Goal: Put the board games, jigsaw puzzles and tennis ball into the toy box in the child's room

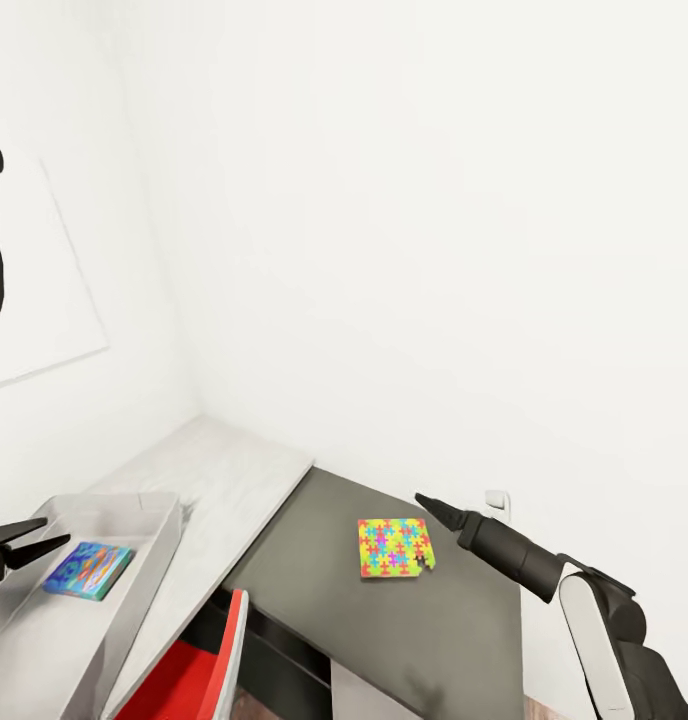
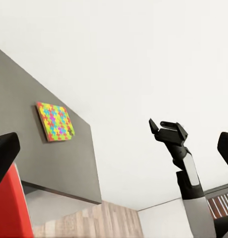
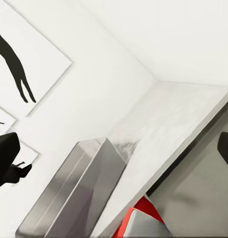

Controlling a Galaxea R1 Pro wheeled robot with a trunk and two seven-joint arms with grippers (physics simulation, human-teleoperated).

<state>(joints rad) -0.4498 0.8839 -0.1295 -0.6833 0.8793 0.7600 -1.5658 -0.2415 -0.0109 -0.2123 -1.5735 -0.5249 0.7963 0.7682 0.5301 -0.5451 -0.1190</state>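
toy box (image 1: pixel 134 520) cut by picture's edge, wall picture (image 1: pixel 24 270) cropped

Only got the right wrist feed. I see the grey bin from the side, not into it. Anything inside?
Observer: Yes. The head view shows one blue-green board game lying flat on the bottom of the toy box.
Operator: Any puzzle out on the desk?
Observer: One jigsaw puzzle lies flat on the dark grey part of the table.
Operator: Where's my right pincer relative to it?
Observer: The right pincer is up in the air, well away from the puzzle, not touching it.
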